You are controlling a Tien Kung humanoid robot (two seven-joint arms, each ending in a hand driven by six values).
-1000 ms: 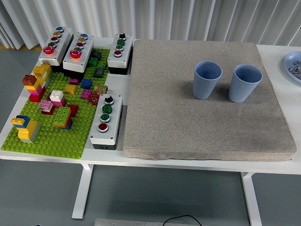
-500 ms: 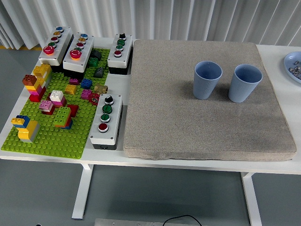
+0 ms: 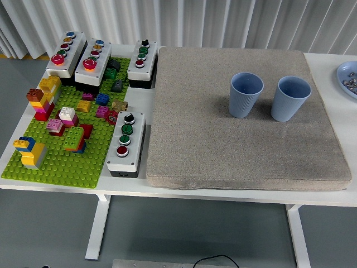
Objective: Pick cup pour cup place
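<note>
white table [image 3: 329,66] | grey felt mat [image 3: 223,145] covering right half | two blue ribbed plastic cups [image 3: 245,95] [image 3: 290,98] upright near mat's far edge | hands out of view

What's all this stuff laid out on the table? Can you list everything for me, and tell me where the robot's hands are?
cups: 2, pale blue, upright side by side, apart, on the far right part of the mat; second one to the right.
mat: 1, grey-brown, covering the table's middle and right.
button boxes: 4, white tops on black bases with coloured buttons; three along the far left edge, one beside the mat's left edge.
baseplate: 1, green, near left.
toy bricks: many, mixed colours, stacked on the baseplate.
dish: 1, pale blue, right edge, partly cut off, small items inside.
table: 1, white.
curtain: white, behind the table.
robot's hands: none in view.
</note>
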